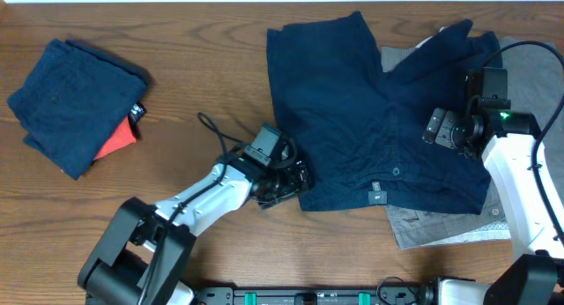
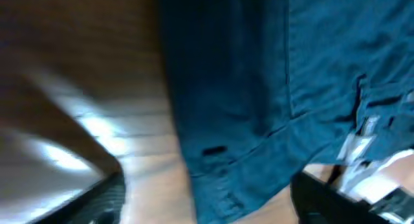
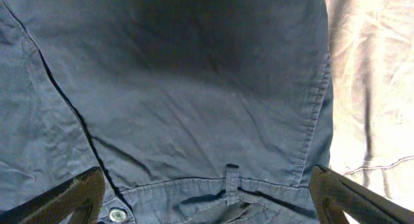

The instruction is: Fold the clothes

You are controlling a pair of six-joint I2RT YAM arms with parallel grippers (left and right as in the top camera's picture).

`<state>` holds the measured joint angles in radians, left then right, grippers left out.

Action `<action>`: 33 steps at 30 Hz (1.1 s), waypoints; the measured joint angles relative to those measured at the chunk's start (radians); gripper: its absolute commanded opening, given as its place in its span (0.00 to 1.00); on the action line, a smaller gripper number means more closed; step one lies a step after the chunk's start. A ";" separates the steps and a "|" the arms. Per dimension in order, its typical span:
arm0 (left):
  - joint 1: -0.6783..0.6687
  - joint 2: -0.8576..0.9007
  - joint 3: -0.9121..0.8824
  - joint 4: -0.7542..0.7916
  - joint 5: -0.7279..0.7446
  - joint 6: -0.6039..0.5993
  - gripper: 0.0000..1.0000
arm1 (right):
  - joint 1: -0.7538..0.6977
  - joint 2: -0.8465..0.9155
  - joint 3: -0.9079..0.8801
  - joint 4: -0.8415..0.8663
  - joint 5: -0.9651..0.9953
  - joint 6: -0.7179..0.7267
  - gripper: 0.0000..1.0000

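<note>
Overhead: navy shorts (image 1: 361,111) lie spread right of centre, over a grey garment (image 1: 441,227)
Left gripper (image 1: 291,177) at their lower-left corner, right gripper (image 1: 434,127) over their right half; both have fingers spread wide

Overhead: even, bright, sharp. Left wrist: heavy motion blur, white glare streaks on desk (image 2: 71,130). Right wrist: sharp, dark shadow across navy cloth (image 3: 194,120).

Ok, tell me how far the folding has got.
Done: one navy garment folded at the left, a red item showing at its edge. In hand: the navy shorts lie spread, both arms' jaws open at them. Left: folding those shorts, then the grey garment beneath.
</note>
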<state>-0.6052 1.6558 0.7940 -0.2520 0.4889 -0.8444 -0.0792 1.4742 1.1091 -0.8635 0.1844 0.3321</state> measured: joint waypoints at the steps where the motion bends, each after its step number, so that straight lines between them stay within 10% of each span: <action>1: -0.013 0.010 0.000 0.007 0.000 -0.011 0.47 | 0.000 0.000 0.000 0.000 0.000 0.000 0.99; 7: -0.042 0.034 -0.002 0.029 -0.010 -0.045 0.06 | 0.000 0.000 0.000 -0.003 0.000 0.000 0.99; 17: 0.011 0.011 0.010 -0.075 -0.022 0.083 0.06 | 0.000 0.000 0.000 -0.011 0.002 0.000 0.99; 22: 0.274 -0.087 0.162 -0.379 -0.128 0.270 0.06 | 0.000 0.000 0.000 -0.014 0.008 0.000 0.99; 28: 0.617 -0.147 0.485 -0.397 -0.208 0.378 0.06 | 0.000 0.000 0.000 -0.015 0.006 -0.004 0.99; 30: 0.698 -0.158 0.548 -0.376 -0.228 0.381 0.16 | 0.000 0.000 0.000 -0.015 -0.001 -0.011 0.99; 33: 0.789 -0.171 0.589 -0.353 -0.251 0.393 0.69 | 0.000 0.000 0.000 -0.015 -0.022 -0.030 0.96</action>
<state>0.1837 1.4845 1.3827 -0.6052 0.2379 -0.4515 -0.0795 1.4742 1.1091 -0.8783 0.1627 0.3019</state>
